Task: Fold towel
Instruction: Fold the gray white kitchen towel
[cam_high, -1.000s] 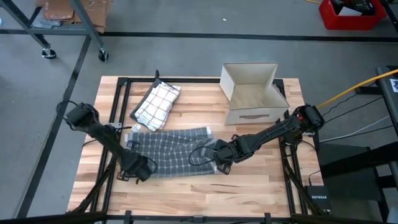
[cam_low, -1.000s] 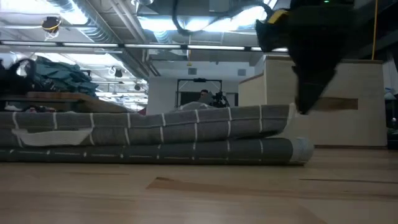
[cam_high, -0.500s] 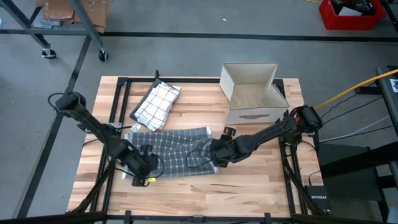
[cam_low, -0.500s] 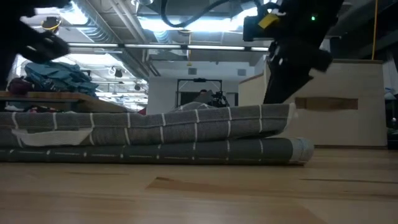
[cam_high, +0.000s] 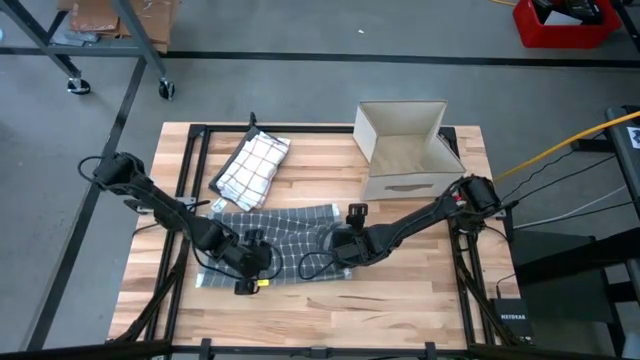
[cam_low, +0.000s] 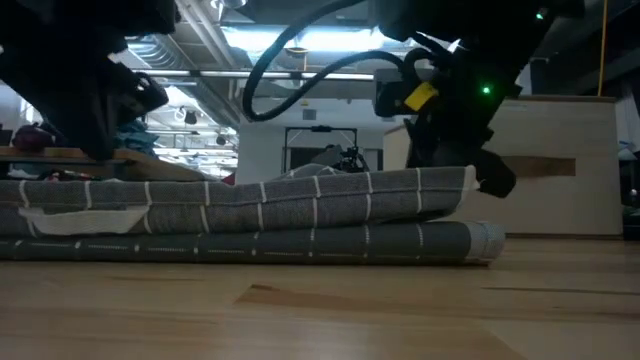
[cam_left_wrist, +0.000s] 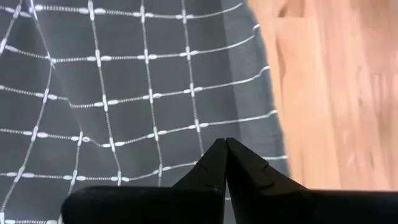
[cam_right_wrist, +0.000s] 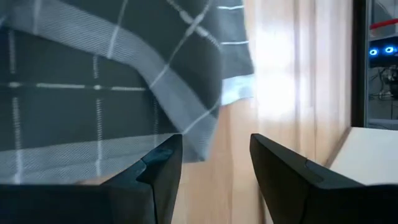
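Grey towel (cam_high: 275, 245): checked with white lines, folded in 2 layers, flat at your table's (cam_high: 400, 310) middle front; long axis runs left to right between your 2 arms.
Left gripper (cam_high: 250, 272): fingers pressed together, empty, over the towel's left front part; nearest the front edge.
Right gripper (cam_high: 335, 252): fingers spread, nothing between them, at the towel's right end, the cloth lying to its left.
Nearer arm: both sit at the towel; each covers its own end.
Farther off: white checked cloth (cam_high: 252, 167), then cardboard box (cam_high: 405, 150).
Change: your left gripper has moved inward from the left edge onto the cloth; your right has edged slightly left.
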